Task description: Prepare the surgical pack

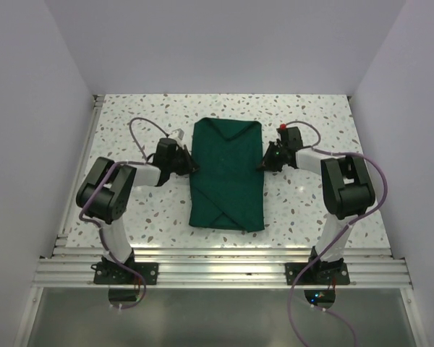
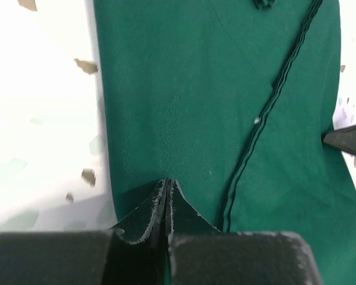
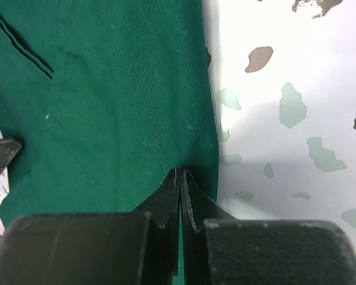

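Green matte oblong surgical pack [image 1: 228, 177], edges pinched by left claw [image 2: 168, 181], right claw [image 3: 181, 171].

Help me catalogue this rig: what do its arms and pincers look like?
The left arm and right arm have white links, black joints, black base plates and looping mauve cables. The left pincer and right pincer are black, with thin tapered fingers, edges scuffed pale.

**Left wrist view:** the surgical pack [image 2: 190, 101] runs off the top edge ahead of the jaws. The left gripper [image 2: 168, 185] body hides the cloth behind the tips. The right gripper [image 2: 347, 140], ahead and right of the jaws, is cut by the edge to one dark tip.

**Both wrist views:** the jaws are pressed together, and whether cloth lies between them cannot be told.

**Top view:** the tips are too small to resolve.
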You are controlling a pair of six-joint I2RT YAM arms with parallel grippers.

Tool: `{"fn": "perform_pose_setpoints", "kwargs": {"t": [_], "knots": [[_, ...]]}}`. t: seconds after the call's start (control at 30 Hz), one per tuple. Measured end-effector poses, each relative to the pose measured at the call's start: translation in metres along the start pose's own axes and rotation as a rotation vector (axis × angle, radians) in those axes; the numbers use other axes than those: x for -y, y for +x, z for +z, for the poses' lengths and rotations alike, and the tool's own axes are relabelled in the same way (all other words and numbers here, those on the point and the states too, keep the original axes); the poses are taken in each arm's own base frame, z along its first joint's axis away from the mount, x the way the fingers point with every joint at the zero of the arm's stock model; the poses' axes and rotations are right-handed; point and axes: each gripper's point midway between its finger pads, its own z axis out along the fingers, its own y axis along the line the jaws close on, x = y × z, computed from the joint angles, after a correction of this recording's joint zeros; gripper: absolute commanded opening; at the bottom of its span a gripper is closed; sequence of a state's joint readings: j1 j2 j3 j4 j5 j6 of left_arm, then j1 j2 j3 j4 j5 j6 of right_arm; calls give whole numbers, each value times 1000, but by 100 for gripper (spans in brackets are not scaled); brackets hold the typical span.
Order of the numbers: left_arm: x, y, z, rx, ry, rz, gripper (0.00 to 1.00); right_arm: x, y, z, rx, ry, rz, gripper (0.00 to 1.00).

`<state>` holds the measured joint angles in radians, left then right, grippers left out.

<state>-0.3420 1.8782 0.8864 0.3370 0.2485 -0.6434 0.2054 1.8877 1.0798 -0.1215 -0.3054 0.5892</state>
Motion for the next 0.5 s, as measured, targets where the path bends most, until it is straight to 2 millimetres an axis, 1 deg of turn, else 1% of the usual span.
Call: {"fn": "perform_pose_setpoints", "kwargs": {"t": [0.17,0.23,0.3,0.37,0.5], "knots": [[-6,9,-16,17,-29,0,3,0,0,-1,15,-12,-3,0],[-7,8,-17,20,-40,4,4,-1,-1,-1,15,-10,-3,0],[-7,5,-16,12,-53,7,6,-3,-6,-4,16,-8,0,0],[-3,-7,-12,13,-62,17,6,-10,-17,-8,29,-13,-1,0],[10,-51,-4,74,-43,34,7,-30,-56,-18,105,-52,-14,0]]}}
